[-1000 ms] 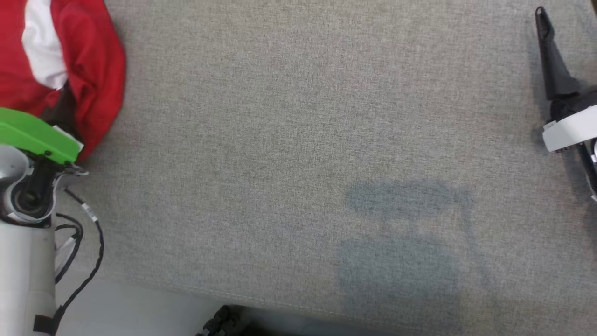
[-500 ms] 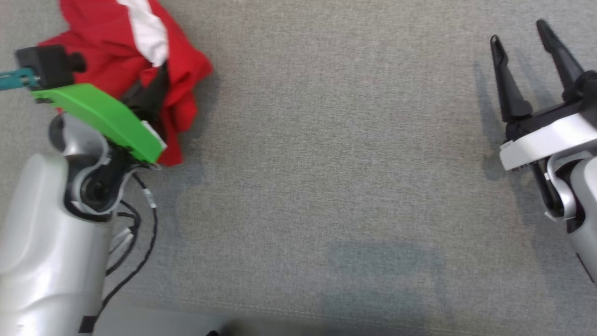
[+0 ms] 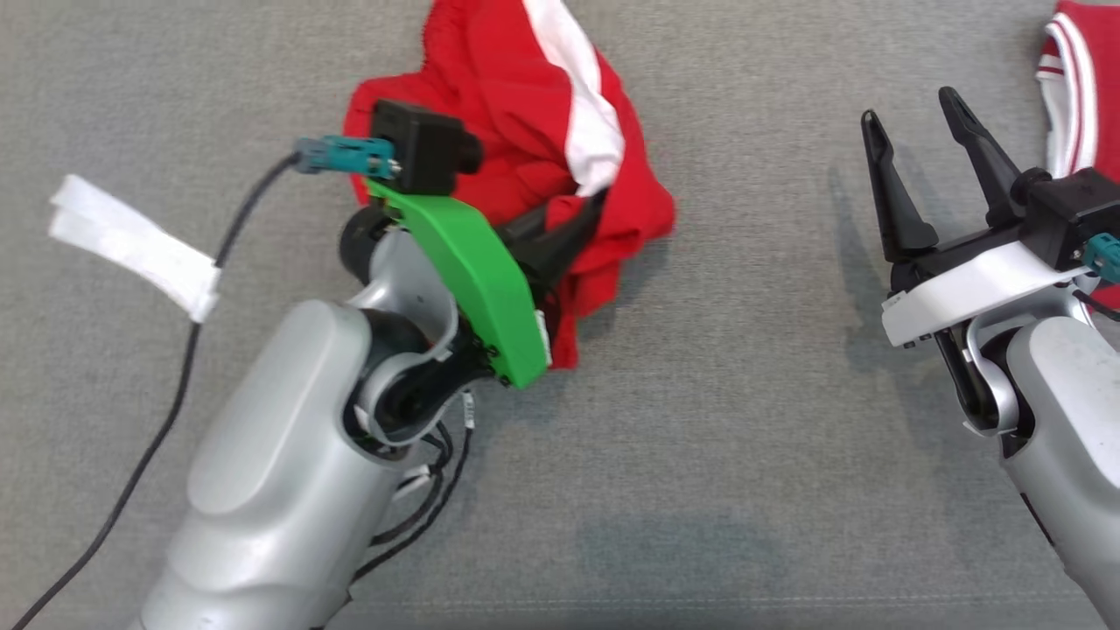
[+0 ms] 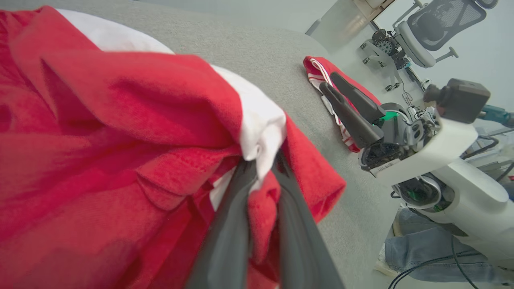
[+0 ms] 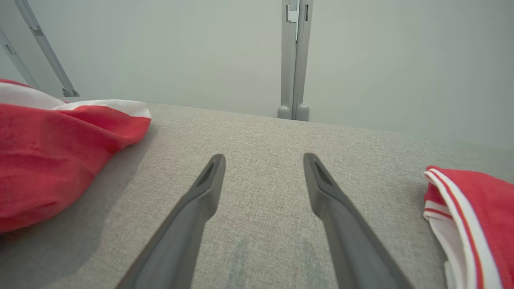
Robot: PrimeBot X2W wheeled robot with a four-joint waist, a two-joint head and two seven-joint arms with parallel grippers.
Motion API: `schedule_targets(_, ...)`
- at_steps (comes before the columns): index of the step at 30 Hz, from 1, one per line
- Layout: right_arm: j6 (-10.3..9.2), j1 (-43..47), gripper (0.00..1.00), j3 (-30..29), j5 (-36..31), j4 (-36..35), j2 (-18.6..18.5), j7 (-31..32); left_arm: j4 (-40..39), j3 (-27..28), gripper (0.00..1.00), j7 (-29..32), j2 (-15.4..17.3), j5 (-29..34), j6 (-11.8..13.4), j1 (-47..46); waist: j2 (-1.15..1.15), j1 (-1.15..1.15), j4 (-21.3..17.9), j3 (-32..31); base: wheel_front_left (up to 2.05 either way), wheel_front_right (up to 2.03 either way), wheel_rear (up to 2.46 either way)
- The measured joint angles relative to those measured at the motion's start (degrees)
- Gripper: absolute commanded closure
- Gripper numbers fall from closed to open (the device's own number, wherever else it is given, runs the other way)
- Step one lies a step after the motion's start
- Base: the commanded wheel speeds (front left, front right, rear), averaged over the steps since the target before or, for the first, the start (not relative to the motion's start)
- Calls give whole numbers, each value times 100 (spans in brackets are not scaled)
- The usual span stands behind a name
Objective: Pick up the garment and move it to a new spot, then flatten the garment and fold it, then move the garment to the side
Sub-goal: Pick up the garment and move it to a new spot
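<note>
A grey cloth surface (image 3: 744,350) is spread across the whole head view. A red and white garment (image 3: 490,87) is bunched up on it at the upper middle of the frame. A second red and white cloth (image 3: 1085,52) is laid at the upper right edge, well apart from the first.

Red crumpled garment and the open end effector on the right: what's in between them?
Just bare grey fabric surface. The head view shows that empty stretch between the red garment and the right end effector.
</note>
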Motion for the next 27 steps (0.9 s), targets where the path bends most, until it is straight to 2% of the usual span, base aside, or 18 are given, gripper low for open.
schedule_targets(9,24,59,0,64,1,179,169,-33,176,-497,100,116,-78,48,45,-83,0,0,-488,-169,0,0,0)
schedule_targets(16,101,52,0,234,1,198,506,-77,610,-538,100,48,-77,311,437,-180,0,0,-966,-263,0,0,0)
schedule_targets(22,154,54,0,375,52,314,848,-84,956,-425,100,-281,-74,656,780,-691,0,0,-1506,-269,0,0,0)
schedule_targets(23,177,54,0,404,52,354,898,-84,991,-387,96,-334,-74,691,824,-733,0,0,-1584,-267,0,0,0)
schedule_targets(25,202,58,0,441,52,424,969,-85,1109,-346,73,-412,-74,697,867,-799,0,0,-1742,-264,0,0,0)
schedule_targets(26,202,61,0,442,52,463,983,-85,1163,-347,56,-456,-74,697,868,-809,0,0,-1817,-264,0,0,0)
schedule_targets(27,202,63,0,441,52,505,990,-86,1224,-364,13,-475,-74,697,868,-810,0,0,-1891,-266,0,0,0)
